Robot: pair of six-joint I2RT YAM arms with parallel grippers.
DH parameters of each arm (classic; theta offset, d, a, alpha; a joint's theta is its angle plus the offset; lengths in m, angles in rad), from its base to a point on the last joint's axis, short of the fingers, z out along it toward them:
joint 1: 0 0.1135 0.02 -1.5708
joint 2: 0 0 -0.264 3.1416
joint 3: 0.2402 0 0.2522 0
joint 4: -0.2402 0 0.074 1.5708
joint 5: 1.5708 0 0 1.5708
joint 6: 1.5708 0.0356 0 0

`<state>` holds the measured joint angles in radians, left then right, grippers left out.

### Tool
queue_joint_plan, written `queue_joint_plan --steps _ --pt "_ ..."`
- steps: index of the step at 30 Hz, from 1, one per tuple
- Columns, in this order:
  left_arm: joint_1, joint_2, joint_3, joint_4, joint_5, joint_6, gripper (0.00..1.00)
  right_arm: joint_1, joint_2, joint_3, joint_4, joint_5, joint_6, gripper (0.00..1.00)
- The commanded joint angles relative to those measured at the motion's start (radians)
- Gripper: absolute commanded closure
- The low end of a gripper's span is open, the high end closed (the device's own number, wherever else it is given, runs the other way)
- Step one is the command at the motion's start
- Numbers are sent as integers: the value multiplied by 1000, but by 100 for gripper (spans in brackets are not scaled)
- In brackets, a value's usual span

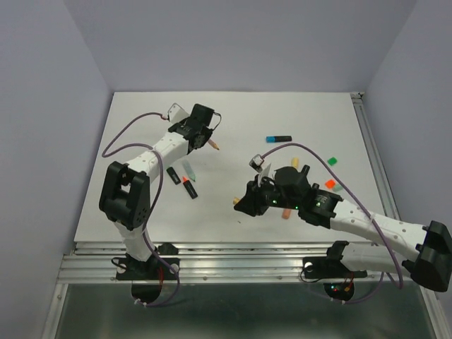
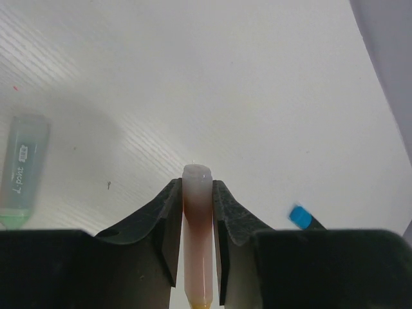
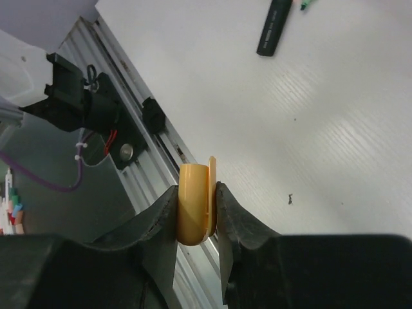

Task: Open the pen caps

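Note:
My left gripper is at the back left of the table, shut on a pale peach highlighter body that stands lengthwise between the jaws; its uncapped tip pokes out below. My right gripper is near the table's front middle, shut on a yellow-orange cap, held high above the table. A blue cap on a black body, a green cap and an orange cap lie on the right half. The blue cap also shows in the left wrist view.
A mint highlighter, also seen in the left wrist view, a black one and an orange-and-black one lie by the left arm. Yellow and peach pieces lie near the right arm. The aluminium rail runs along the front edge.

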<state>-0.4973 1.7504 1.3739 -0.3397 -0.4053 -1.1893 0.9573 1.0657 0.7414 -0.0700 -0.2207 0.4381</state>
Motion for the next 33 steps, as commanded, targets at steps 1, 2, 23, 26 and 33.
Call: queue_joint_plan --steps 1,2,23,26,33 --pt "-12 -45 34 -1 -53 92 100 1 -30 4 -106 154 68 99" --pt "-14 -61 12 33 -43 132 100 0 -29 10 -131 212 95 99" --pt "-17 -138 -294 117 34 490 100 -675 97 -17 -321 454 91 99" --pt "-18 -83 -262 91 11 462 100 -741 137 -27 -315 501 106 99" --pt "-18 43 -185 39 -40 399 100 -802 261 -27 -312 597 165 94"
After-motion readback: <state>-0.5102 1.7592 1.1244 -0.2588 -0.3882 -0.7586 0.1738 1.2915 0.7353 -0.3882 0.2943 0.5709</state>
